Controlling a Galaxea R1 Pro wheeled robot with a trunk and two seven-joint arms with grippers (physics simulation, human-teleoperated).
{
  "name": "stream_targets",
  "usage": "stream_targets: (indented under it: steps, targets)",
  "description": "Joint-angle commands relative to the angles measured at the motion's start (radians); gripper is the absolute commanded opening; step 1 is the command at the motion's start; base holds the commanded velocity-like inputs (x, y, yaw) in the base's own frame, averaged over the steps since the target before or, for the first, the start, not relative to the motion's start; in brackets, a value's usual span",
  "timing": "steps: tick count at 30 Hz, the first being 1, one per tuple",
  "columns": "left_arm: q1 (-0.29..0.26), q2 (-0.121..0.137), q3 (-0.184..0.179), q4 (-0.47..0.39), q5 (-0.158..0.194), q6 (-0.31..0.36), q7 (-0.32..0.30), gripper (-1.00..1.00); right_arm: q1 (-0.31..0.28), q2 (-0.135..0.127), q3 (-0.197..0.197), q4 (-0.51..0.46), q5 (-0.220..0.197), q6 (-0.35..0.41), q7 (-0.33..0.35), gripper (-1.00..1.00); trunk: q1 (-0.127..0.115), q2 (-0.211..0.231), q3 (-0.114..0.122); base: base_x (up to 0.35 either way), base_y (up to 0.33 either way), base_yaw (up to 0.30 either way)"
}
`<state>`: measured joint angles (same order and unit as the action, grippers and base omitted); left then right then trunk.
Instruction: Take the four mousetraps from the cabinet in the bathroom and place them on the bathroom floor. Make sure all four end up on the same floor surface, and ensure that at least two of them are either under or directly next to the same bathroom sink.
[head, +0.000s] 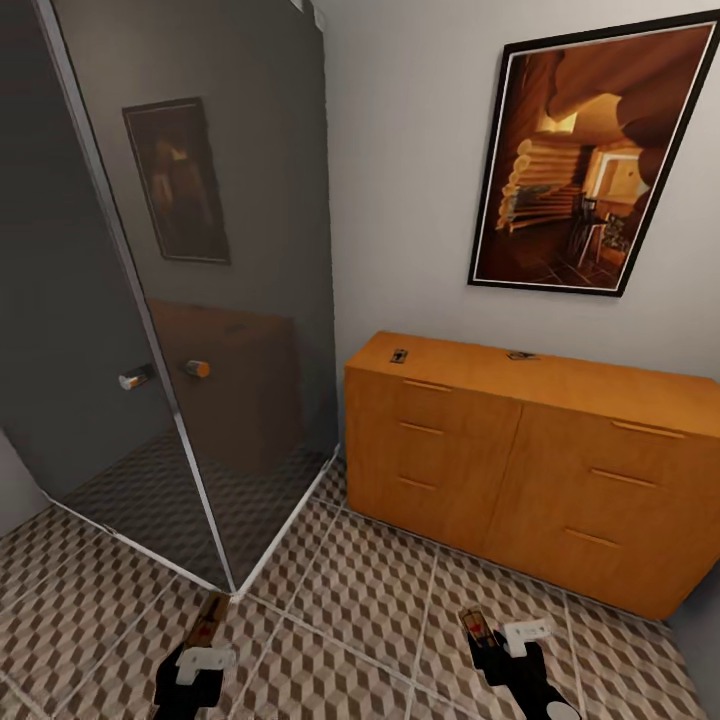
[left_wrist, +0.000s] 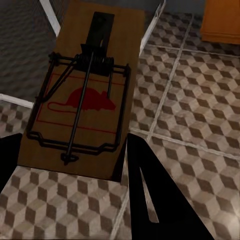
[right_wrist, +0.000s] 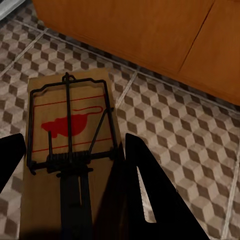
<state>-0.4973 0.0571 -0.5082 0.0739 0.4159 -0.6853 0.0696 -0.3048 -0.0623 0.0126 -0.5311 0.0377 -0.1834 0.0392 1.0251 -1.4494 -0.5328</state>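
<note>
Facing the cabinet (head: 530, 480), an orange-brown chest of drawers against a pale wall, the head view takes in both arms at its lower edge. The left gripper (head: 205, 640) holds a mousetrap (head: 208, 620) above the bathroom floor (head: 370, 610), close to the corner of a dark glass shower enclosure (head: 200, 300). In the left wrist view, this trap (left_wrist: 87, 95) lies between the two black fingers (left_wrist: 150, 200), which are closed against its long edges; its wire spring bar and red mouse print face the camera. The right gripper (head: 490, 640) grips a second mousetrap (head: 472, 622) over the cube-patterned tiles, in front of the cabinet's drawers. In the right wrist view, that trap (right_wrist: 70, 145) likewise sits clamped between dark fingers (right_wrist: 150, 200), with the cabinet front (right_wrist: 150, 35) beyond it and the floor tiles (right_wrist: 195, 155) beneath. Two further small traps rest on the cabinet's flat top: one near its left end (head: 399, 356), the other nearer the middle, by the wall (head: 521, 355); both are too small for detail. A framed picture (head: 585, 160) of a log interior hangs on the wall above the cabinet. The shower glass carries a dim reflection of picture and cabinet, and a chrome knob (head: 135, 378) is mounted on its door.
</note>
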Motion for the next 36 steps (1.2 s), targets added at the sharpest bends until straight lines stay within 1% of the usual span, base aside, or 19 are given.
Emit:
stream_targets:
  steps: [1, 2, 5, 9, 36]
  targets:
    - [-0.001, -0.001, -0.009, 0.003, 0.008, -0.004, 0.012, -1.00, 0.000, -0.001, 0.001, 0.000, 0.004, -0.003, 0.001, -1.00, 0.000, -0.001, -0.002, 0.000, 0.000, 0.185]
    - [-0.001, -0.001, -0.009, 0.003, 0.014, -0.004, 0.012, -1.00, 0.000, -0.001, 0.001, 0.000, 0.004, -0.003, 0.001, -1.00, 0.000, -0.001, -0.002, 0.000, 0.000, 0.185]
    - [-0.001, 0.000, -0.009, 0.003, 0.047, -0.004, 0.012, -1.00, 0.000, 0.001, 0.001, 0.000, 0.004, -0.002, 0.001, -1.00, 0.000, -0.001, -0.003, 0.000, 0.000, 0.185]
    - [-0.001, 0.001, -0.009, 0.003, 0.061, -0.004, 0.012, -1.00, 0.000, 0.000, 0.001, 0.000, 0.004, -0.003, 0.001, -1.00, 0.000, -0.001, -0.005, 0.000, 0.000, 0.185]
    - [0.000, 0.004, -0.008, 0.004, 0.069, -0.003, 0.012, -1.00, 0.000, 0.004, 0.003, 0.006, 0.004, -0.004, 0.001, -1.00, 0.000, -0.001, -0.020, 0.000, 0.000, 0.181]
